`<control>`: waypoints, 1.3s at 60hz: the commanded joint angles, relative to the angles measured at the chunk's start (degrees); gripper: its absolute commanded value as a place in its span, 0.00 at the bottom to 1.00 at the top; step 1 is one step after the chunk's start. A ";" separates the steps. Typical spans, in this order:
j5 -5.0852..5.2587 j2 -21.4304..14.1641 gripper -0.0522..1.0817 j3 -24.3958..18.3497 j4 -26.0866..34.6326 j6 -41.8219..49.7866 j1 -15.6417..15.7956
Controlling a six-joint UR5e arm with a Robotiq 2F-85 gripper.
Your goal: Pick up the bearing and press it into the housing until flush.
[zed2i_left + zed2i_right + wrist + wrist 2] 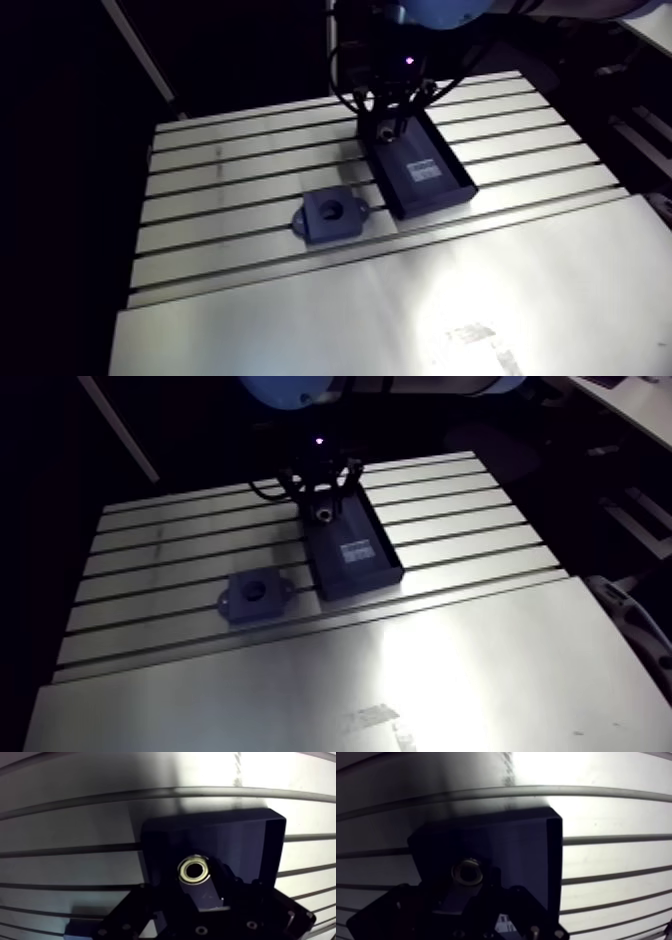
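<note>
The bearing (184, 871), a small metal ring, rests flat at the far end of a black open tray (250, 837). My gripper (198, 878) reaches down into the tray with its fingers open around the ring, not yet shut on it. In the arm view the gripper (386, 126) stands over the tray's far end (425, 175). The housing (330, 213), a dark block with a round bore on top, sits on the slotted table to the left of the tray's near end, apart from the gripper.
The tray's raised walls (277, 852) surround the gripper on three sides. A white label (423, 170) lies on the tray floor. A smooth metal sheet (400, 310) covers the table's near part; grooved table (230, 170) lies left of the tray.
</note>
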 commanded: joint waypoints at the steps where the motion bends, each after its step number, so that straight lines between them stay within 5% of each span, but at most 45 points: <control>1: 0.00 0.07 0.53 0.00 0.00 0.00 0.00; 50: 0.18 -1.65 0.57 -0.37 0.60 -0.09 -0.08; 57: -0.77 -3.37 0.58 0.16 0.78 -0.34 -0.09; 78: -0.79 -8.72 0.59 3.10 2.68 -0.85 0.15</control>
